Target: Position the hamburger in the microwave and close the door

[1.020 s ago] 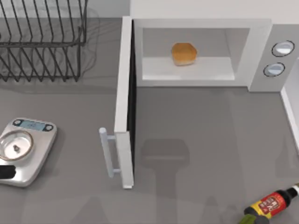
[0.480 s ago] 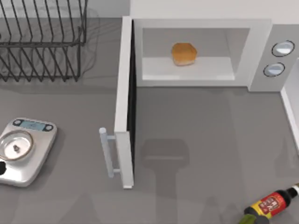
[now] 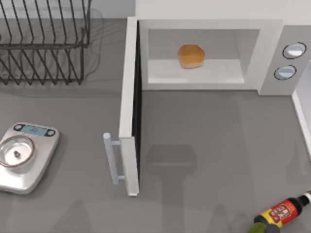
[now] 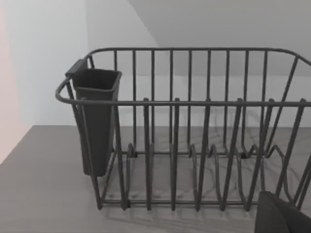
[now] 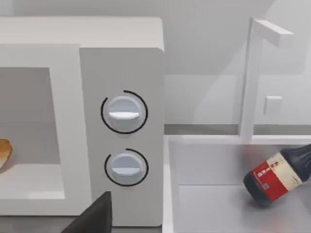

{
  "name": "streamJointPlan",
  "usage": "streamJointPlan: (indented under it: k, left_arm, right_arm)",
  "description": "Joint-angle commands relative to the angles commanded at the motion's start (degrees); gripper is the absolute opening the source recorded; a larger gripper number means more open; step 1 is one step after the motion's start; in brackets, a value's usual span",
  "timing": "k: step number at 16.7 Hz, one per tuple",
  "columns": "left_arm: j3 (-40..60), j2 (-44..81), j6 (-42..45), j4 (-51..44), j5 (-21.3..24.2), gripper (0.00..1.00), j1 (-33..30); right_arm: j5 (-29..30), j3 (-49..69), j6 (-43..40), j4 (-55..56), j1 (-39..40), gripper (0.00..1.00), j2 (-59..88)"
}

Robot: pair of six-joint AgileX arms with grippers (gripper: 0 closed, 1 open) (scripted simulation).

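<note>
Currently, the hamburger (image 3: 191, 56) is sitting inside the cavity of the microwave (image 3: 269, 48), on the pale cavity floor, roughly midway between the cavity's left and right walls and clear of both. In the right wrist view its edge (image 5: 4, 153) is showing at the cavity opening. The door (image 3: 129, 111) is standing fully open, swung out toward the near edge of the table (image 3: 209, 145) and hinged at the microwave's left side; its dark inner edge is facing the space in front of the cavity. The bar handle (image 3: 111, 158) is projecting from the door's outer face, toward the table's left side.

Two round silver knobs (image 5: 124, 113) are sitting one above the other on the grey side panel, to the right of the cavity.

A black wire dish rack (image 3: 43, 43) is occupying the far left of the table, well apart from the door; in the left wrist view a dark cup-shaped holder (image 4: 96, 121) is hanging on one end of it. A kitchen scale (image 3: 26, 155) with a round silver pan is resting at the near left. A dark bottle (image 3: 282, 212) with a red-and-yellow label is lying on its side at the near right.

Whether either arm's jaws are open or closed cannot be told from these views.
</note>
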Motion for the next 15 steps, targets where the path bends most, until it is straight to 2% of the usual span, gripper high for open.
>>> streamJointPlan:
  k: [6, 15]
  left_arm:
    - [0.67, -0.33, 0.03, -0.75, -1.06, 0.0, -1.11]
    - [5.62, -0.79, 0.07, -6.35, -11.89, 0.0, -11.84]
  right_arm:
    - [0.0, 0.0, 0.0, 0.0, 0.0, 1.0, 0.0]
    - [0.0, 0.0, 0.0, 0.0, 0.0, 1.0, 0.0]
